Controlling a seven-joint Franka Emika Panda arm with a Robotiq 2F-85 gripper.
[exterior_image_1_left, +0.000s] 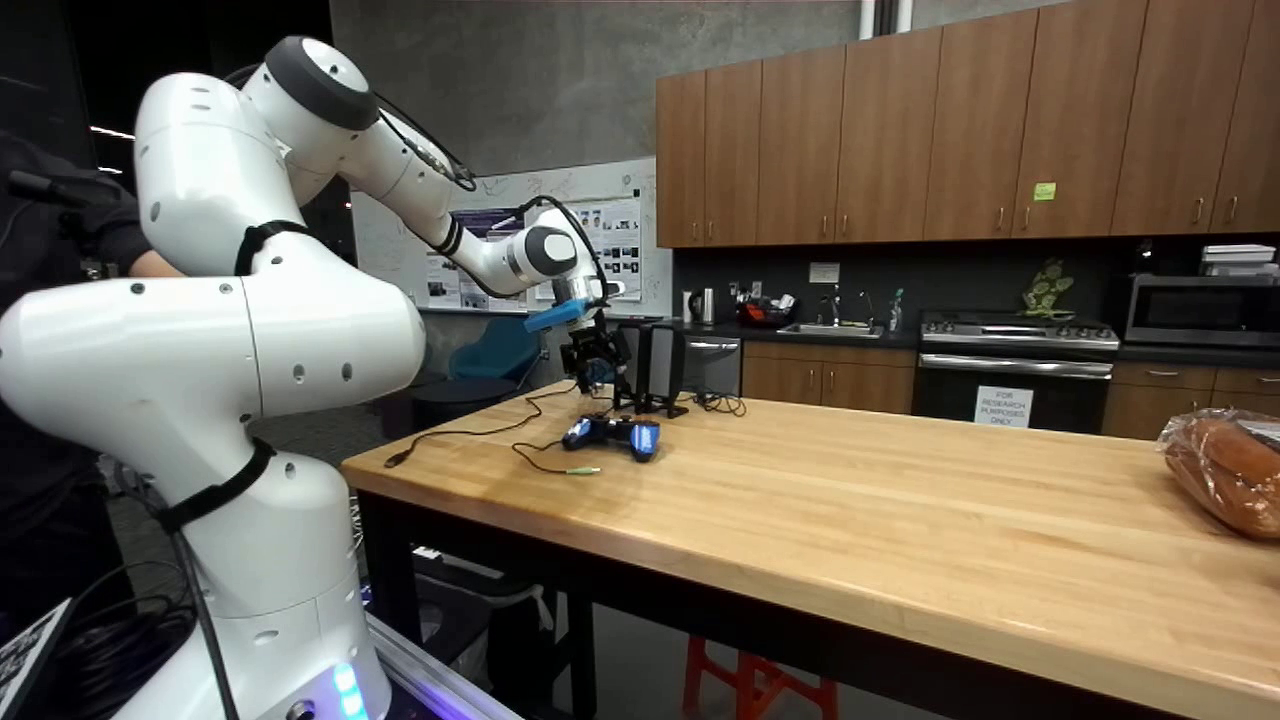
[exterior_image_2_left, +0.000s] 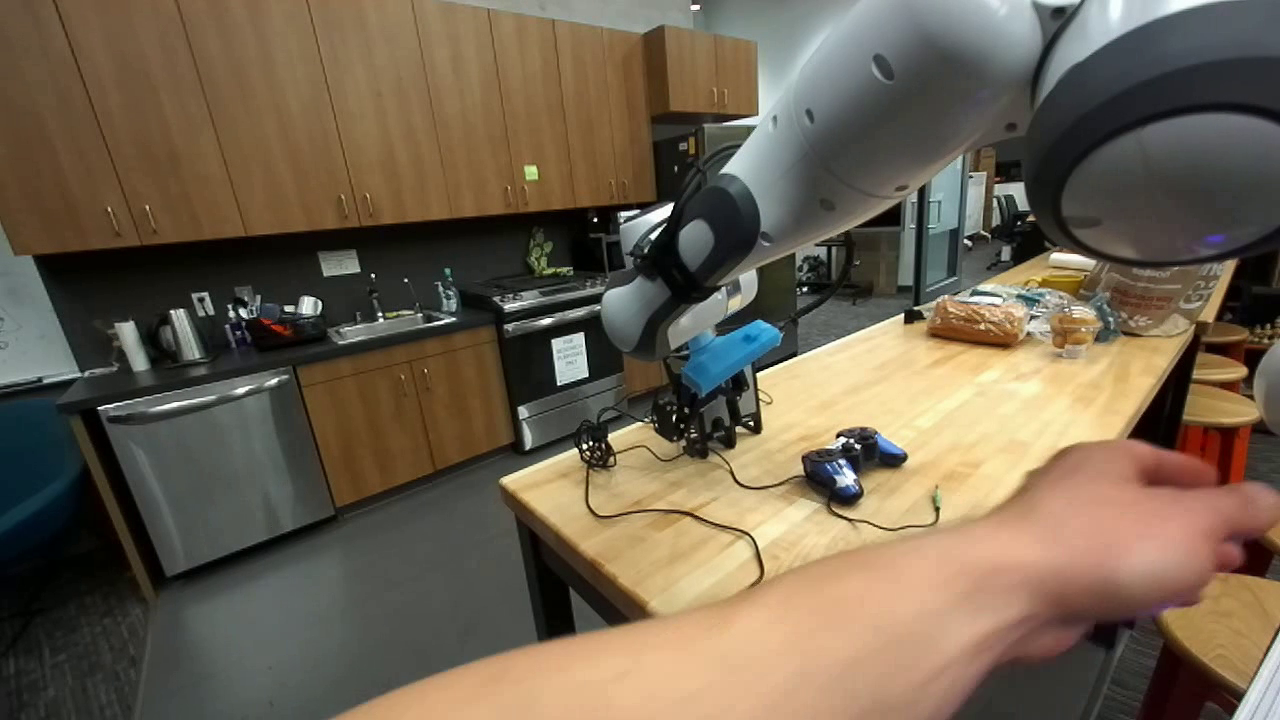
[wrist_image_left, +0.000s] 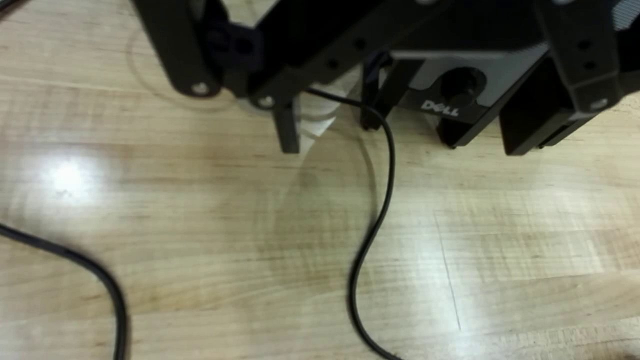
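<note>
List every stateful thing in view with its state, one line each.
Claw: open
Dell speaker: upright, power unclear
Blue-and-black gamepad: set down, unheld
Green audio plug: unplugged
USB plug: unplugged
Robot base light: lit blue
Dishwasher: shut
Oven door: shut
Microwave: shut
Wall cabinets: shut
Sink cabinet: shut
Bread loaf: bagged

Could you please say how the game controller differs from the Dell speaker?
The game controller is blue and black, while the Dell speaker is gray and black. The game controller lies flat; the Dell speaker stands upright and taller. Both are partly black and rest on the wooden table.
</note>
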